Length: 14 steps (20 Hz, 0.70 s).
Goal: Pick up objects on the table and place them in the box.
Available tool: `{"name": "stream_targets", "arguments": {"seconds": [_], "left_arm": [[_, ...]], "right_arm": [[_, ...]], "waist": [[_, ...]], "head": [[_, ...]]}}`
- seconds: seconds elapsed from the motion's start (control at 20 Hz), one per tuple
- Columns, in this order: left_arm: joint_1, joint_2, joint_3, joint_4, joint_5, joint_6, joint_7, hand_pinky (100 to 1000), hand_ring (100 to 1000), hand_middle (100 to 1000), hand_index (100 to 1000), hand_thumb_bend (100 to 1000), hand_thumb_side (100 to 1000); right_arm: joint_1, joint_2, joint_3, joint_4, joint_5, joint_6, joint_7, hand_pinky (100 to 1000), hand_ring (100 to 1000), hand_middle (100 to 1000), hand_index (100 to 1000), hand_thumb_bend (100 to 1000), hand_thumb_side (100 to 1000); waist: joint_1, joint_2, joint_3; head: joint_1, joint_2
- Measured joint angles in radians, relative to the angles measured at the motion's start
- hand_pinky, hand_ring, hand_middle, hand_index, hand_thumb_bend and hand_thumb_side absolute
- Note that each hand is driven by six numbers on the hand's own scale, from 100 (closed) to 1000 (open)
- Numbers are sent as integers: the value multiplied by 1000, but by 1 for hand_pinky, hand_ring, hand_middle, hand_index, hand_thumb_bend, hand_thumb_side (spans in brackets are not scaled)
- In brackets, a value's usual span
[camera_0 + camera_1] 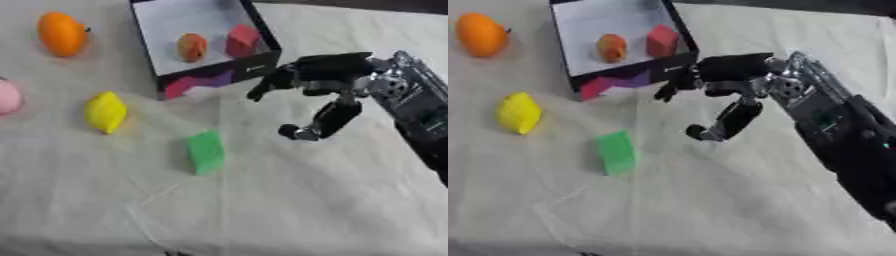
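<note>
At the far left edge of the white cloth-covered table point(289, 210), a rounded pink object point(7, 97) shows only in part, cut off by the frame. Above and to its right lies an orange, mango-shaped fruit point(62, 33) with a small dark stem at its right end. Below that, a yellow lemon-shaped fruit point(105, 112) rests on the cloth, well apart from the orange one. Further right and lower sits a green rectangular block point(206, 151), standing alone on bare cloth, apart from everything else.

At the top centre is an open black-walled box with a white floor point(175, 22), set askew to the view. Inside it, toward its near right corner, are a small orange-red rounded fruit point(192, 47) and, just beside it on the right, a red block point(242, 40). The near outer wall of the box carries a pink and purple pattern point(199, 83).

Just right of the box's near right corner hangs the black right hand point(328, 75), coming in from the right on a black and silver arm point(833, 125). Its fingers point(271, 85) reach left toward the box corner, loosely bent, and the thumb point(328, 120) hangs down apart from them; the hand holds nothing. The fingertips do not touch the box wall. The left hand does not show in either view
</note>
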Motion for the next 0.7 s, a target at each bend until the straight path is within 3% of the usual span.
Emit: {"name": "stream_targets", "arguments": {"seconds": [0.7], "left_arm": [[13,11,10,-5,-5,-3,11,890,759,597,714,100,815]], "right_arm": [[-11,17,-15,-12,-33,33,-31,833,844,767,929,206,158]], "waist": [[0,0,8]], "head": [[2,0]]}}
